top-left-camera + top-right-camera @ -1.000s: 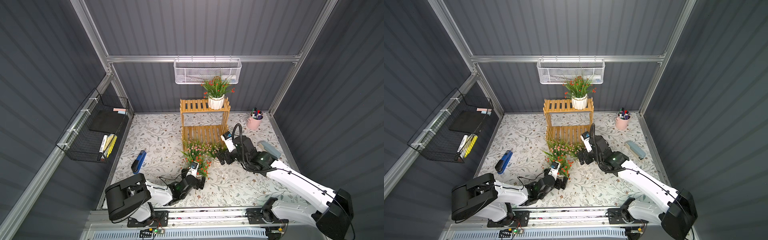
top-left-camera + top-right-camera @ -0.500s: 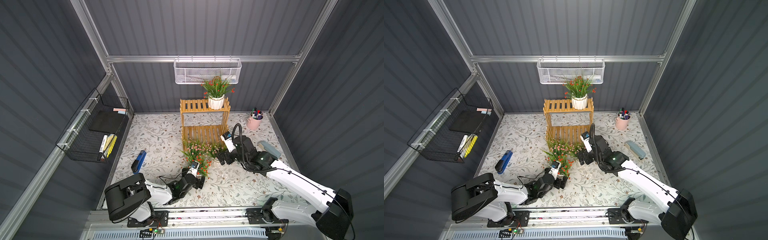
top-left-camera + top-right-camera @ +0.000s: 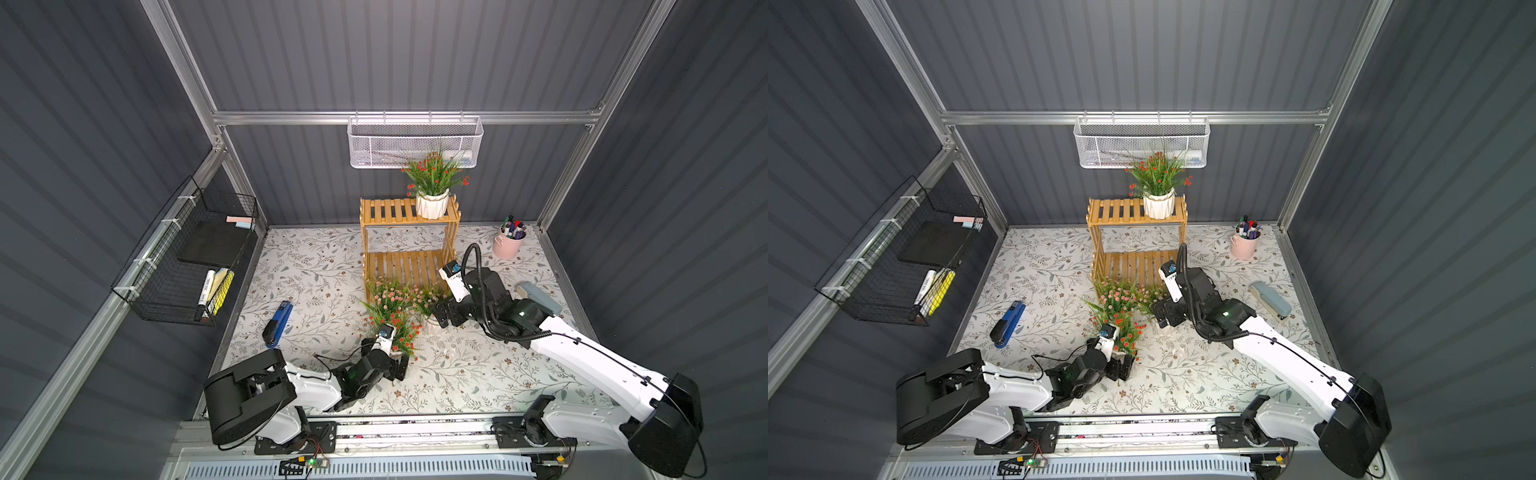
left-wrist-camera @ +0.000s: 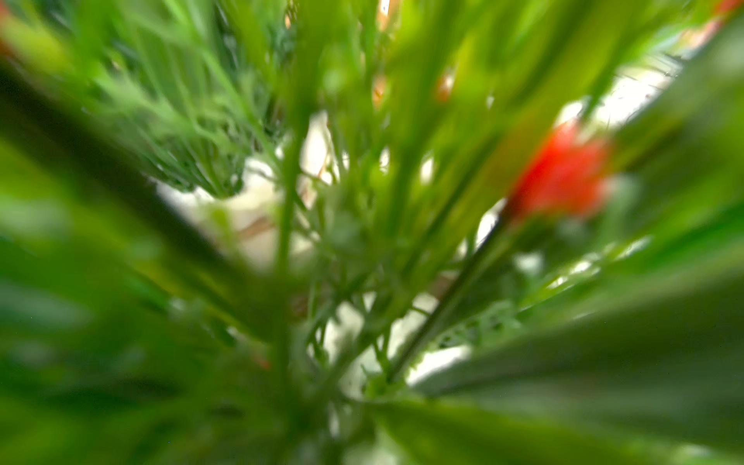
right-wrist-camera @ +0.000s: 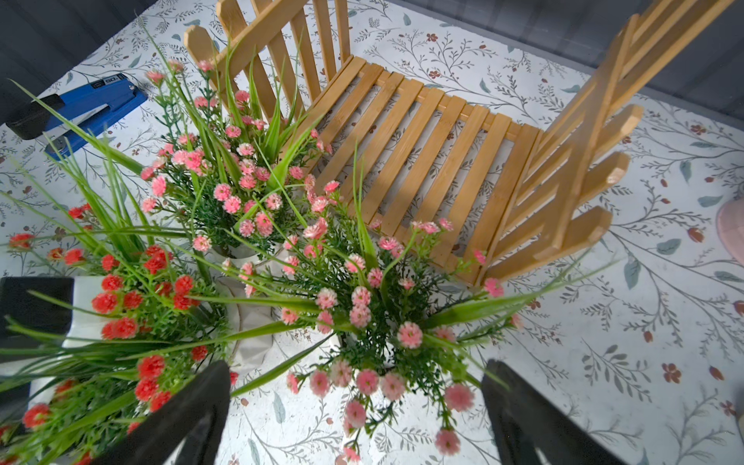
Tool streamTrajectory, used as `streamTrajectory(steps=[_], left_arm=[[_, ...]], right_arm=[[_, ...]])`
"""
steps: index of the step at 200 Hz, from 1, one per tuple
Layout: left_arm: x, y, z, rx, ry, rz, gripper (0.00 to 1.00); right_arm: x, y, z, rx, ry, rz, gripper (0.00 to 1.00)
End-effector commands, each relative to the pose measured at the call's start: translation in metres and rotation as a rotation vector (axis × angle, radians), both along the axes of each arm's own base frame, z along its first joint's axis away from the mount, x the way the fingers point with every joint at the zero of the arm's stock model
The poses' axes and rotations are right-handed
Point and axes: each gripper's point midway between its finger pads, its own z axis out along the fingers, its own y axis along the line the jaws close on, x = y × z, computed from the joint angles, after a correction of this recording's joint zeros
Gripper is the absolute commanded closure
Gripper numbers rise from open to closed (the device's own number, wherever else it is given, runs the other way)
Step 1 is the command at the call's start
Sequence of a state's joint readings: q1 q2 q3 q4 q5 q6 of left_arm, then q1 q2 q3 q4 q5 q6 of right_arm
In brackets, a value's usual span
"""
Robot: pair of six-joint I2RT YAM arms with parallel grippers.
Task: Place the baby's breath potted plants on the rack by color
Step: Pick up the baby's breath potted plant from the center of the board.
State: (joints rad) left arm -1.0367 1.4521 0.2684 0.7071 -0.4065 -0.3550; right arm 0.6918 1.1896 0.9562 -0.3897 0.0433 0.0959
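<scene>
Right wrist view: right fingers spread open around a pink plant on the table, rack at its twelve o'clock; on lifting, interlaced leaves could tip the red plant at eight o'clock; left fingers buried in foliage, state unclear.

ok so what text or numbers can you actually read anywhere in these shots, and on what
"50": small plate on the blue stapler, right wrist view; the characters after it are too blurred to read.
Print on the white marker in the black wire basket: too small to read.
Nothing else is legible in any view.
</scene>
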Motion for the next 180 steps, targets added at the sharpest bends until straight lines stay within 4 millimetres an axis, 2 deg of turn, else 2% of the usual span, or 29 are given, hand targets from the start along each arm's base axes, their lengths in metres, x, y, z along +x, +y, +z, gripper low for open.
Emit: streamTrajectory(steps=[1,125,180], left_arm=[[0.004,0.001,-0.007,0.023,0.015,0.019,0.01],[0.016,-0.006,0.001,0.046,-0.057,0.022,0.01],[0.012,-0.009,0.003,0.03,-0.047,-0.001,0.16]], right_arm=[[-0.001,0.004,0.0,0.003,0.009,0.021,0.01],[-0.004,0.005,-0.004,0.005,0.027,0.033,0.01],[-0.005,0.002,-0.004,0.003,0.018,0.023,0.01]])
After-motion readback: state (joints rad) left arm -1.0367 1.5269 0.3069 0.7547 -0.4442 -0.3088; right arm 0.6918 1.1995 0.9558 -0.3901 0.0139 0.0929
